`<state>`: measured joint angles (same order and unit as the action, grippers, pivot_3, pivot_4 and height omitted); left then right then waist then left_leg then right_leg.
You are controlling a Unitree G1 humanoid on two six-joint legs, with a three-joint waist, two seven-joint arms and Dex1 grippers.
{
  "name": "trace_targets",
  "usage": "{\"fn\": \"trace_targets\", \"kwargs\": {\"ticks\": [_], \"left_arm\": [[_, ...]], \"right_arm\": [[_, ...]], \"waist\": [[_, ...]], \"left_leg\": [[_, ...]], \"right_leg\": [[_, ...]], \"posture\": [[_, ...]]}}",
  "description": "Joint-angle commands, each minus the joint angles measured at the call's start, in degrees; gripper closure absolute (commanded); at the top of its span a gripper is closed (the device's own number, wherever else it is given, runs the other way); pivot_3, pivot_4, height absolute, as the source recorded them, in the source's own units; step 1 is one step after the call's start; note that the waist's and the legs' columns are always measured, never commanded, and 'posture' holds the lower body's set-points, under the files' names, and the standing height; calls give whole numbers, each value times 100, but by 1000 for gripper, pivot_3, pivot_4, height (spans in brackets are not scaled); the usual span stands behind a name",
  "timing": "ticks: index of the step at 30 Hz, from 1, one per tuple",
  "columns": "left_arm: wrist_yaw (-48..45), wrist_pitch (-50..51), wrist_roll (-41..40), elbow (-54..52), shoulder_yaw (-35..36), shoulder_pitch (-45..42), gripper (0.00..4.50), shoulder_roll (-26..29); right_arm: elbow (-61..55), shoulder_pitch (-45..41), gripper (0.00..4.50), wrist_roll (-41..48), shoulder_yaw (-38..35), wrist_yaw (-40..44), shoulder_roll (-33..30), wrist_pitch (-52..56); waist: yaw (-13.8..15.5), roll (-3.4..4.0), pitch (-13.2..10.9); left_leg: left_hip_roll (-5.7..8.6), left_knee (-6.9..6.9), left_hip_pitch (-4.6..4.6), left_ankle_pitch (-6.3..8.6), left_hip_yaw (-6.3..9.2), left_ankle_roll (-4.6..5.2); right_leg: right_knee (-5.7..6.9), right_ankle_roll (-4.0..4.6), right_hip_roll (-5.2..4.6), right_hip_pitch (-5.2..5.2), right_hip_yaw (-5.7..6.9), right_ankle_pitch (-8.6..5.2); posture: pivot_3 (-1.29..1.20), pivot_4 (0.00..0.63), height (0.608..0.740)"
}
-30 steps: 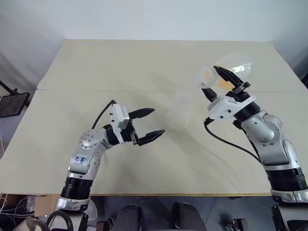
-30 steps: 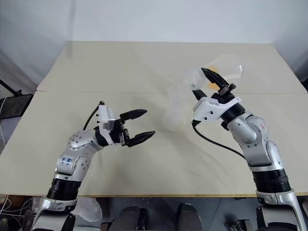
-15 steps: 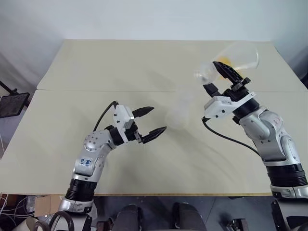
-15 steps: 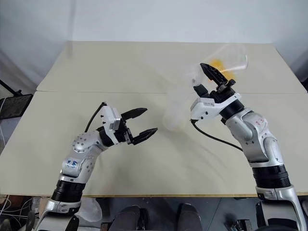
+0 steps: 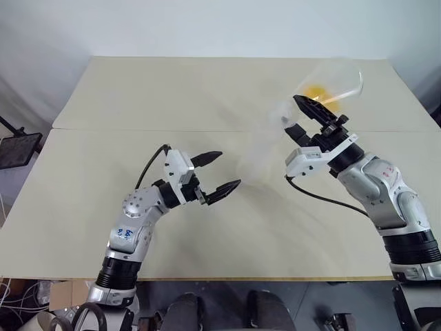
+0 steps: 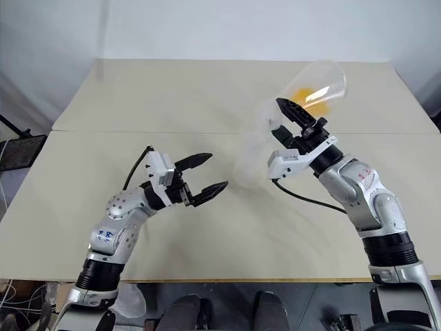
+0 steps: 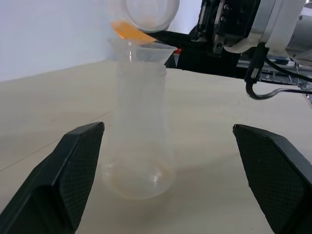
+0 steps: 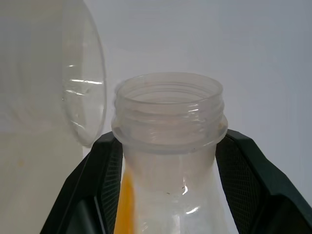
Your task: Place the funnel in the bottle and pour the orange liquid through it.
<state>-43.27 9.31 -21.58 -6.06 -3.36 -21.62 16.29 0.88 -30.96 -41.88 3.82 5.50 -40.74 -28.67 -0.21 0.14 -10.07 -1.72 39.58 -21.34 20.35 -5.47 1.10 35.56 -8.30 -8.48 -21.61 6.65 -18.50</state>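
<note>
The frosted bottle (image 7: 139, 131) stands upright on the table with the clear funnel (image 7: 146, 51) seated in its neck. My right gripper (image 5: 293, 114) is shut on the neck of a clear conical flask (image 5: 336, 74). The flask is tilted, its wide base raised and its mouth (image 7: 148, 12) just above the funnel. The orange liquid (image 6: 303, 94) lies inside the flask, and none of it sits at the mouth (image 7: 129, 30). My left gripper (image 5: 224, 172) is open beside the bottle, which stands apart from both fingers. A faint orange tinge shows at the bottle's bottom.
The beige table (image 5: 172, 96) stretches wide around the bottle, with a seam across its middle. A dark stand (image 5: 17, 148) sits off the table's left edge. The right arm's black cable (image 5: 324, 200) hangs over the table.
My right gripper has rolled, tipping the flask further so its base rose and the orange liquid ran toward the neck. The left gripper has kept its place.
</note>
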Motion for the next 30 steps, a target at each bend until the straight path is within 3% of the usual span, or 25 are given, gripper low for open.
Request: {"fn": "trace_targets", "kwargs": {"ticks": [1, 30], "left_arm": [[25, -49, -35, -238, -40, 60, 0, -44], [37, -98, -11, -196, -68, 7, 0, -226]], "right_arm": [[-99, -123, 2085, -63, -134, -237, -138, -35], [52, -190, 2085, -493, -70, -686, -376, -117]], "waist": [[1, 0, 0], [1, -1, 0]], "left_leg": [[0, 0, 0, 0, 0, 0], [-1, 0, -1, 0, 0, 0]], "right_leg": [[0, 0, 0, 0, 0, 0], [-3, 0, 0, 0, 0, 0]], "posture": [[0, 150, 740], [0, 150, 740]]}}
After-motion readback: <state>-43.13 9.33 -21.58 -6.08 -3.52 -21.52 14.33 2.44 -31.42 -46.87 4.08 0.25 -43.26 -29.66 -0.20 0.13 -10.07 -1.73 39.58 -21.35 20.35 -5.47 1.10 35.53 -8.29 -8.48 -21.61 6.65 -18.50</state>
